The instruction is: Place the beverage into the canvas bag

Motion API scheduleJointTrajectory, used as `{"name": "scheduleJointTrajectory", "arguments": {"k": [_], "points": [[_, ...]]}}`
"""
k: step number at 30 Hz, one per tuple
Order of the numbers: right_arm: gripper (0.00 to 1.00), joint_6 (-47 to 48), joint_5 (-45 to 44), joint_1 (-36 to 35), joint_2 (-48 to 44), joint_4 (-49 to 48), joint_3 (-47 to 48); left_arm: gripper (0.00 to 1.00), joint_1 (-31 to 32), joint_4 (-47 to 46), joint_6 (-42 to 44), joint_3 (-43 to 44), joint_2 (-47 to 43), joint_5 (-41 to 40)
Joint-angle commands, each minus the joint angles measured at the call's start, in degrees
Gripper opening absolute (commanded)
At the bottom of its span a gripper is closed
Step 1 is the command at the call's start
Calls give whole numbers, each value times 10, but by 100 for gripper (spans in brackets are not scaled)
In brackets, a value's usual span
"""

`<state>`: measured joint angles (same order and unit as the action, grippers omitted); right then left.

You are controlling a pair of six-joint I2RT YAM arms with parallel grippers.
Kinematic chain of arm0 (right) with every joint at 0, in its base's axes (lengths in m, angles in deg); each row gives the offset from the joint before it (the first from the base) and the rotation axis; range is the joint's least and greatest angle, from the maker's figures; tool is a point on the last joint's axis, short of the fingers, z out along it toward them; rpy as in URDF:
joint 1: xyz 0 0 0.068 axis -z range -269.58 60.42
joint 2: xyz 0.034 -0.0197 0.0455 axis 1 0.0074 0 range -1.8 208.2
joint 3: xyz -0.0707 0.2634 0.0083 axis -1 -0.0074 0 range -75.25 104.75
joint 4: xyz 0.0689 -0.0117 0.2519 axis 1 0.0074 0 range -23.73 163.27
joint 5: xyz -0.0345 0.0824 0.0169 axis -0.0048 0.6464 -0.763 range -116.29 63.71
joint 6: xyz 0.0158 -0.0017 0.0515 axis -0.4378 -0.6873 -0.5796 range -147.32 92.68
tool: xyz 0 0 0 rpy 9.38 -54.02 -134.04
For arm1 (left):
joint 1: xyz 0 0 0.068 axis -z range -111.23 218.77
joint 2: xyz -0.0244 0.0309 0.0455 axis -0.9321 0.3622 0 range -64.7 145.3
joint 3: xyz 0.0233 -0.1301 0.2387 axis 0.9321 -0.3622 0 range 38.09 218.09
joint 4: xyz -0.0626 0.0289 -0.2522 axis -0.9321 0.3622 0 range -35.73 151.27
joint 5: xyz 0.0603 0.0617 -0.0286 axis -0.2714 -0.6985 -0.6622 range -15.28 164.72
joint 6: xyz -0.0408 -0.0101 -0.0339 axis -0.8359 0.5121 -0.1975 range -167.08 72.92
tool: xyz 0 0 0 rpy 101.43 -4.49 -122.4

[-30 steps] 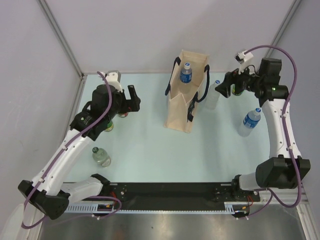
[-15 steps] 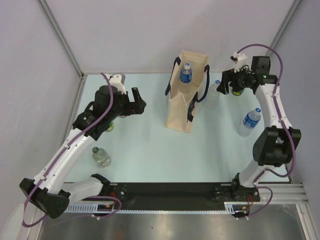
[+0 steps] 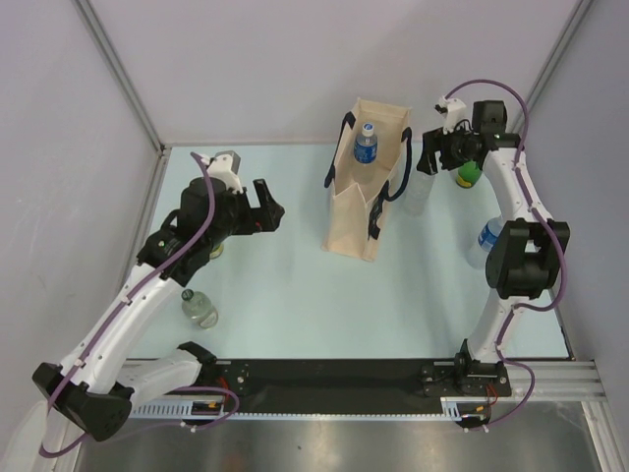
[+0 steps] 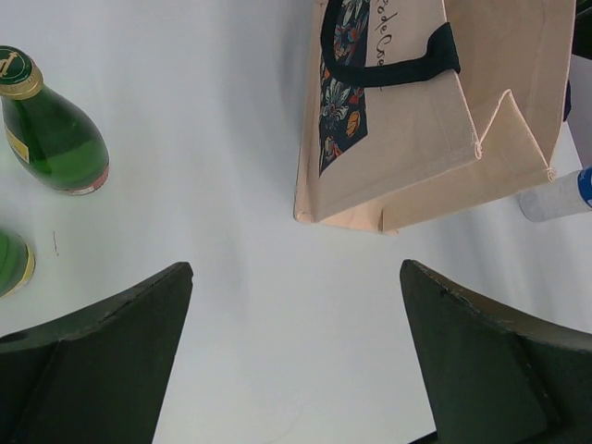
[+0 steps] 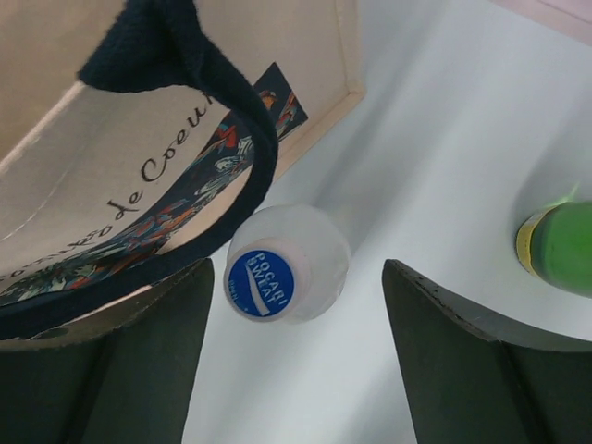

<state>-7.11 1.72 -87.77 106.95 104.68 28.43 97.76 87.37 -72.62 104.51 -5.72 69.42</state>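
Note:
The beige canvas bag with navy handles stands upright at the back centre, a blue-capped bottle inside its mouth. Just right of the bag stands a white beverage bottle with a blue cap. My right gripper hovers over it, open, and the cap shows between the fingers without touching them. In the top view this gripper is beside the bag's right handle, covering only the top of the white bottle. My left gripper is open and empty, left of the bag above bare table.
A green bottle stands just right of the right gripper. A blue-labelled bottle stands nearer, by the right arm. On the left are green bottles behind the left arm and a clear bottle. Walls close the back and sides.
The right arm has swung back and left, bringing its gripper over the white bottle by the bag, jaws a little narrower. The left gripper shifted slightly towards the bag.

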Motion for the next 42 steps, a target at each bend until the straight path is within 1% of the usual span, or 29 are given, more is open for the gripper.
{"name": "scheduleJointTrajectory", "arguments": {"k": [1, 11, 13, 15, 17, 18, 21, 22, 23, 27, 31, 38, 41, 42], "points": [[78, 5, -14, -8, 14, -18, 34, 100, -2, -19, -11, 0, -2, 10], [66, 3, -9, -14, 25, -14, 24, 100, -2, -24, -5, 12, 17, 14], [59, 4, -4, -15, 25, -12, 23, 100, -2, -27, -4, 12, 18, 16], [49, 5, -2, -15, 23, -8, 24, 100, -2, -28, -3, 13, 21, 17], [34, 8, 3, -16, 15, -8, 22, 100, -2, -28, -2, 14, 22, 16], [23, 9, 3, -16, 12, -8, 21, 100, -2, -29, -1, 14, 21, 16], [4, 15, 6, -16, -6, -5, 19, 100, -2, -30, 0, 11, 18, 15], [2, 18, 6, -16, -18, -5, 19, 100, -2, -31, 1, 8, 18, 15], [0, 19, 6, -16, -24, -5, 20, 100, -2, -31, 0, 7, 18, 16], [0, 21, 11, -15, -66, -14, 28, 100, -2, -39, -1, 1, 15, 19], [0, 22, 13, -15, -97, -5, 65, 100, -2, -48, -2, -8, 13, 24], [0, 3, 4, -16, -115, 10, 174, 100, -2, -63, -3, -23, 7, 32], [0, -6, 2, -16, -108, 17, 237, 100, -2, -67, -1, -28, 5, 32], [0, -9, 1, -16, -105, 19, 274, 100, -3, -70, -1, -30, 4, 33]]}}
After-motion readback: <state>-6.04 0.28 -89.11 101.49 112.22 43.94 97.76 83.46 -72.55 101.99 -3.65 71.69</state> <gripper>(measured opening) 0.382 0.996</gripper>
